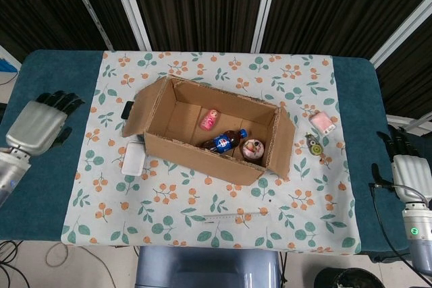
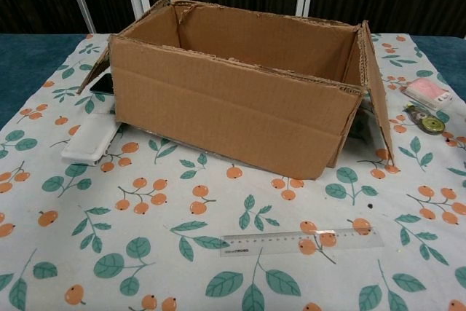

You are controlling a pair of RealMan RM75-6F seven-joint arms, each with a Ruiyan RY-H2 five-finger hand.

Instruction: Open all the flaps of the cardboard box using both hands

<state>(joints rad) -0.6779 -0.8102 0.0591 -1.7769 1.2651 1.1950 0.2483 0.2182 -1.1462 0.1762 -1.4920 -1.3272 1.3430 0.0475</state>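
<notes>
Box flaps all folded out; both hands clear of it.
Box point(image 1: 212, 136), plain corrugated brown card with ragged top edges, sits mid-counter on the printed cloth point(image 1: 202, 207), end flaps hanging outward. Left hand point(image 1: 39, 123) and right hand point(image 1: 405, 166) rest well apart from it, fingers released, holding nothing. Task judged complete; next move is only to confirm.
</notes>
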